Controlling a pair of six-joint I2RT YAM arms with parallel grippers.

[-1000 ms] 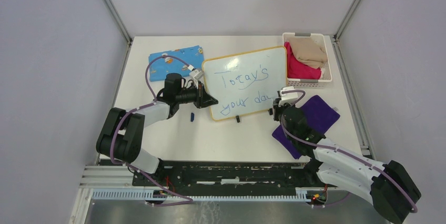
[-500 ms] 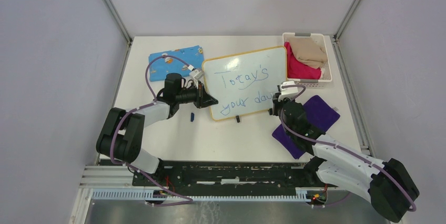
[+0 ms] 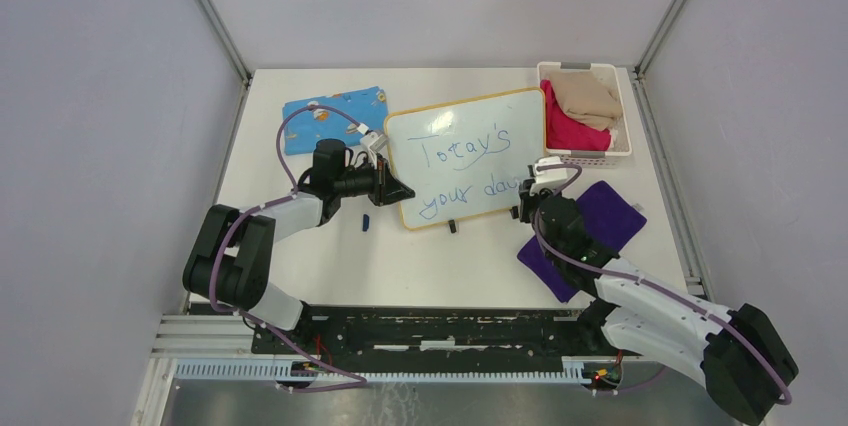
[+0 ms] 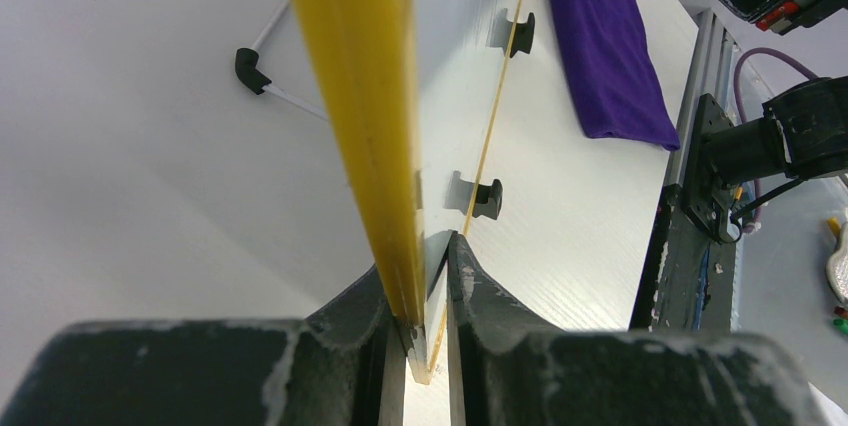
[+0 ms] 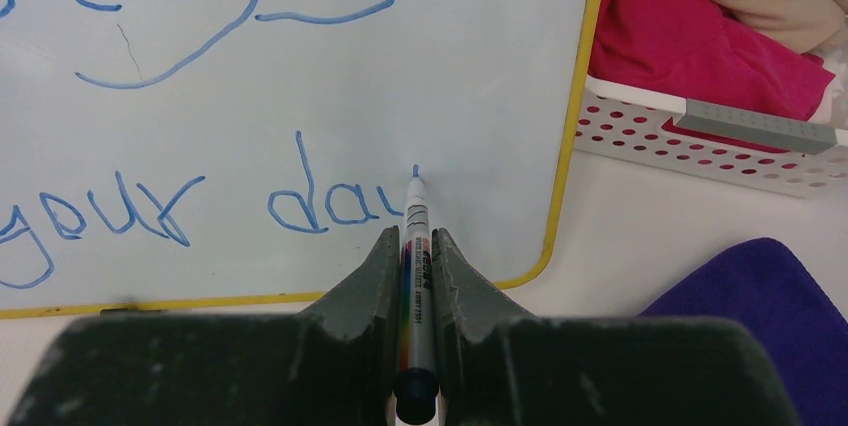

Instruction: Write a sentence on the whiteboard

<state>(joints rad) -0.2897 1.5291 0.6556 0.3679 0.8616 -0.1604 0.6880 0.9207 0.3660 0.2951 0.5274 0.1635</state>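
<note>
**Closing the last letter of "day"**

The white glossy whiteboard (image 3: 455, 171) with the thin yellow rim lies mid-bench, between the blue patterned cloth (image 3: 335, 111) and the white perforated plastic basket (image 3: 590, 154). The blue handwritten sentence (image 3: 468, 145) reads "Today's" above "your da". The final letter has only its u-shaped upper part.

My left gripper (image 4: 420, 266) is closed narrow on the board's yellow edge and pins it. My right gripper (image 5: 414, 246) is clamped on the slim white marker (image 5: 415, 196), whose blue tip touches the board just right of the "a".

Plan for the stroke, as I judge it:
- Pressure light and even. The surface is slick and shows glare, so a hard tip may skid.
- Letter narrow. The rounded yellow corner is near on the right.
- Tail short. The lower rim sits close under the baseline.
- Left grip unchanged, so that the board cannot slide under the pen.

Two small black clips (image 3: 452, 226) stand on the near long edge. The soft purple cloth (image 3: 605, 216) lies under my right arm. A small dark blue piece (image 3: 366, 222), possibly a cap, rests on the white bench (image 3: 400, 266).
</note>
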